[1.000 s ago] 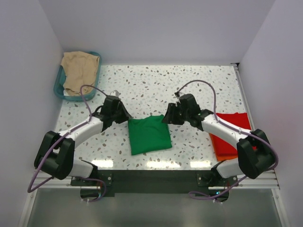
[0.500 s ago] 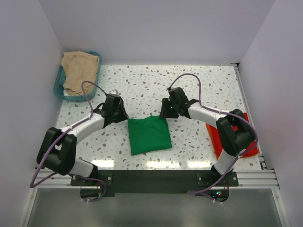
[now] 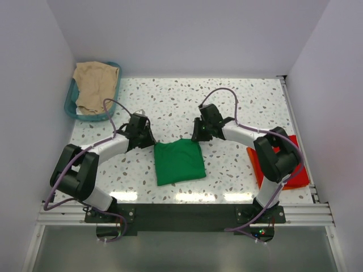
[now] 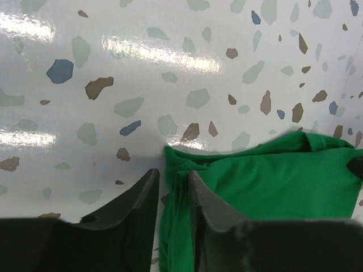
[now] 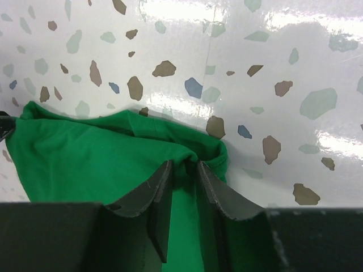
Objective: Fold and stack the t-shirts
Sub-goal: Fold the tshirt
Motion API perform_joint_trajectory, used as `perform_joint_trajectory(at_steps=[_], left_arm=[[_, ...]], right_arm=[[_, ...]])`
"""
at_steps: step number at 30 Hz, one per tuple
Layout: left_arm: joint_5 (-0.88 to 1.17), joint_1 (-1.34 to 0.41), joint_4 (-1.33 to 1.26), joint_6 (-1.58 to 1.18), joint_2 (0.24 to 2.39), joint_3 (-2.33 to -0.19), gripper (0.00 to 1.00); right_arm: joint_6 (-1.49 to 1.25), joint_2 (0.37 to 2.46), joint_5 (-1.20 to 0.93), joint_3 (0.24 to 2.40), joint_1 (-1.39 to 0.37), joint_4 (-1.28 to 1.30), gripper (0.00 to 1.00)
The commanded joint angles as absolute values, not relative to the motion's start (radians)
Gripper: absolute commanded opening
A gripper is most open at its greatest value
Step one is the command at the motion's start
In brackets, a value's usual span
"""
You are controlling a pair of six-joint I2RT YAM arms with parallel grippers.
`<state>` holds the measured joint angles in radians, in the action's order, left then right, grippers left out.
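Note:
The folded bright green t-shirt (image 3: 179, 162) lies on the speckled table in front of both arms. My left gripper (image 3: 148, 141) is at its far left corner, closing on a fold of the green cloth (image 4: 180, 226). My right gripper (image 3: 197, 136) is at its far right corner, closing on a bunched fold of the same shirt (image 5: 113, 158). The red-orange t-shirt (image 3: 290, 170) lies folded at the right edge of the table, partly hidden behind my right arm.
A teal plastic basket (image 3: 71, 106) holding beige cloth (image 3: 95, 83) stands at the far left corner. White walls close in the table on the left, back and right. A metal rail runs along the near edge.
Both arms have drawn in and back along the table. The grippers now sit at the green shirt's far corners; its far edge has shifted slightly.

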<state>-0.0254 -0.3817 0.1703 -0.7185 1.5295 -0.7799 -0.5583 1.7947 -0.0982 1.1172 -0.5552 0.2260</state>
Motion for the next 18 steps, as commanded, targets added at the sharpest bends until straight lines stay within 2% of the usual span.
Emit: perform_joint_trajectory(at_steps=[1,4,7,10,18], left_arm=[[-0.006,-0.377,0.100,-0.729,1.536,-0.801,0.28],[-0.005,-0.377,0.101,-0.730,1.517,-0.801,0.10],[-0.012,-0.377,0.110,-0.726,1.502,-0.805,0.00],[-0.023,-0.373,0.114,-0.721,1.491,-0.807,0.00],[-0.006,-0.336,0.074,-0.715,1.523,-0.805,0.00]], right_arm=[[-0.561,1.792,-0.097,1.157,-0.557,0.232,0.26],[-0.566,1.766,-0.088,1.152,-0.557,0.248,0.13],[-0.568,1.737,-0.072,1.152,-0.552,0.268,0.06],[-0.572,1.714,-0.063,1.144,-0.537,0.284,0.00],[-0.581,1.730,-0.135,1.098,-0.434,0.238,0.00]])
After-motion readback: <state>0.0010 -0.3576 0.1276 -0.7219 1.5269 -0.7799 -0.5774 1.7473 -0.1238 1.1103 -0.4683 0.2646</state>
